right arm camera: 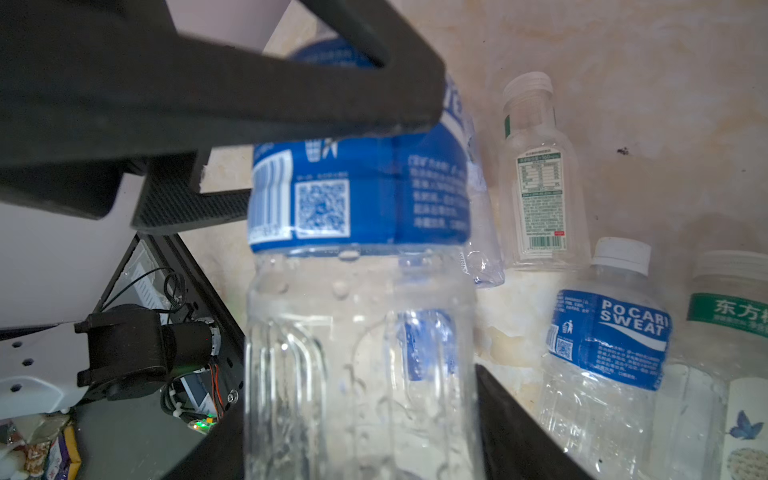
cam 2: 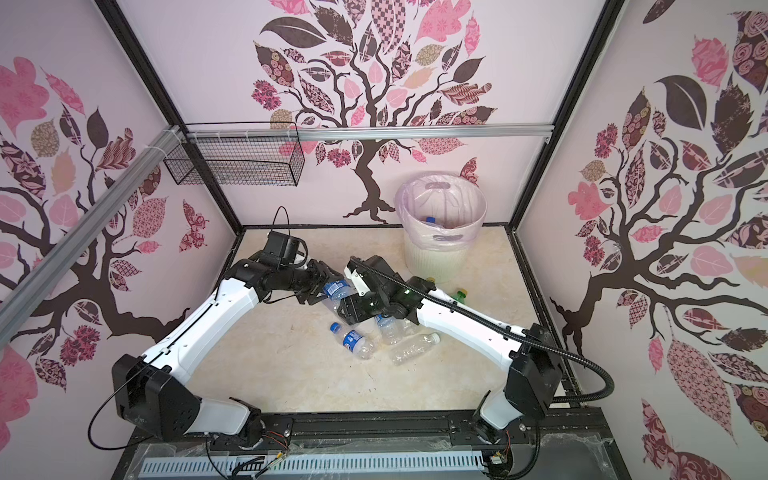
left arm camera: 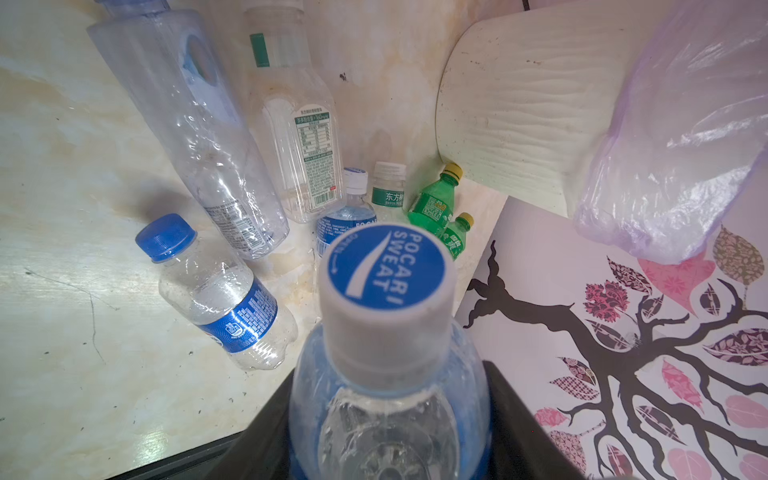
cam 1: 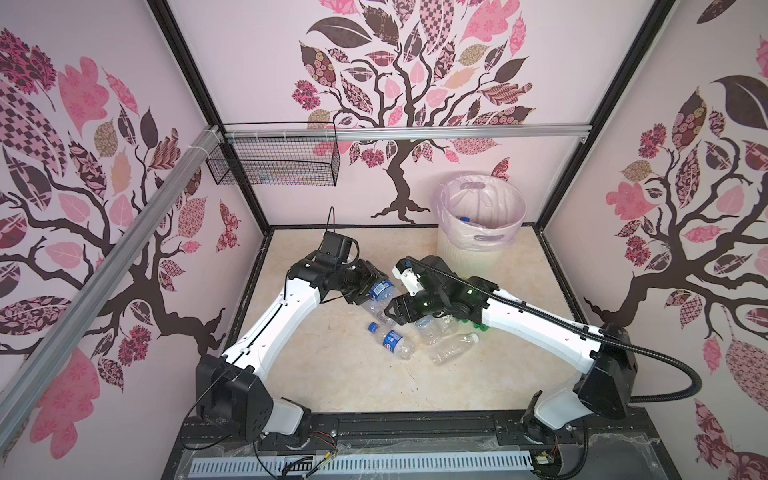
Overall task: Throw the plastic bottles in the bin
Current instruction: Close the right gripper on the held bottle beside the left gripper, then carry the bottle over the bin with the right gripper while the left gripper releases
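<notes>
A clear plastic bottle with a blue Pocari Sweat label (cam 1: 380, 289) (cam 2: 336, 289) hangs above the floor between both arms. My left gripper (cam 1: 371, 291) (left arm camera: 388, 415) is shut on its upper part, just below the white cap (left arm camera: 386, 286). My right gripper (cam 1: 392, 312) (right arm camera: 361, 415) is closing on its clear lower body (right arm camera: 357, 353), a finger on each side. Several more bottles lie on the floor: a blue-capped one (cam 1: 395, 343) (left arm camera: 224, 295), a clear white-capped one (cam 1: 453, 349), two green ones (left arm camera: 434, 199). The bin (cam 1: 465, 257) (cam 2: 432, 262) stands at the back, with a bottle (cam 1: 465, 219) inside.
A black wire basket (cam 1: 274, 160) hangs on the back wall at the left, under an aluminium rail (cam 1: 415, 132). Patterned walls close in the floor on three sides. The bin's bag (left arm camera: 673, 137) hangs close to the held bottle in the left wrist view.
</notes>
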`<control>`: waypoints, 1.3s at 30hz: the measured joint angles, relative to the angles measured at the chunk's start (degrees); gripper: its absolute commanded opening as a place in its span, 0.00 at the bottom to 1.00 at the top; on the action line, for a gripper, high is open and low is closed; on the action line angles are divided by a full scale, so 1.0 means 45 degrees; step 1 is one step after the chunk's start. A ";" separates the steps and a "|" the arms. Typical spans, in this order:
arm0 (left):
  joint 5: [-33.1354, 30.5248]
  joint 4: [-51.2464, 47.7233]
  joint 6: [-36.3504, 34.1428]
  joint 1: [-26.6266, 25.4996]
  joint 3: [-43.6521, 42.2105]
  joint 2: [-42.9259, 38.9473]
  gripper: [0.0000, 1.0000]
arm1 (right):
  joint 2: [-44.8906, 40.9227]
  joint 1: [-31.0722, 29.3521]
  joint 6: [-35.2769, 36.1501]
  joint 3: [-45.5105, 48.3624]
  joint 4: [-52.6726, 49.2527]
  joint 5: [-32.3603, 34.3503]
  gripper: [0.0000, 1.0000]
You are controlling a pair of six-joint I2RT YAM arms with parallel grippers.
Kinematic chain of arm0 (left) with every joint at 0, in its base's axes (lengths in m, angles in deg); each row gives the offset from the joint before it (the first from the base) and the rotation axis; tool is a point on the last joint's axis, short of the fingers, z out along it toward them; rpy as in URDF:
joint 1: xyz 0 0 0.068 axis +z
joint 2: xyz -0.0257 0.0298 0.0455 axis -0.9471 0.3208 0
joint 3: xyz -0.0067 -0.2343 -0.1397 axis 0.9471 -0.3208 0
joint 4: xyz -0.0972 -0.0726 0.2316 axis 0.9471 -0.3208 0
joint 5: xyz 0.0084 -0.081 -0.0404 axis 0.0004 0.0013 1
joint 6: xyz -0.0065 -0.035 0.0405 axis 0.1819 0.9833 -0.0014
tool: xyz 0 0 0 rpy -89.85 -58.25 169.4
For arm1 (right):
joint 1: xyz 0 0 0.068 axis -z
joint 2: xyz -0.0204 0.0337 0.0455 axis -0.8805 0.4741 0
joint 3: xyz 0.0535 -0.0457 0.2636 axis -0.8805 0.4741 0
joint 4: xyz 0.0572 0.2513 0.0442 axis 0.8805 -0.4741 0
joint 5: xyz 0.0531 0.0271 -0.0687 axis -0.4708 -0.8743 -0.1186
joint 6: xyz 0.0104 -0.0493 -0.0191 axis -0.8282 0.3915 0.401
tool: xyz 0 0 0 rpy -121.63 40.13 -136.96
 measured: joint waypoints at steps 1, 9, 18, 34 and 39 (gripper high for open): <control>-0.0005 0.0000 -0.0010 -0.0005 0.0000 0.0000 0.56 | 0.0034 0.0000 -0.0019 -0.0005 0.0024 -0.0015 0.63; -0.0092 -0.0126 -0.0092 0.0010 -0.0005 0.0005 0.68 | 0.0141 -0.0010 0.0015 -0.0024 0.0078 -0.0073 0.54; -0.0102 -0.0194 -0.0141 -0.0010 0.0000 0.0005 0.81 | 0.0141 -0.0010 -0.0029 -0.0024 0.0053 0.0029 0.47; -0.0243 -0.0923 -0.0437 0.1069 0.0175 -0.1015 0.97 | 0.0136 0.1049 0.0073 -0.0073 -0.0228 0.0782 0.44; -0.0277 -0.0933 -0.0510 0.1127 0.0398 -0.1433 0.97 | 0.0141 0.1540 0.0092 -0.0350 -0.0403 0.0981 0.43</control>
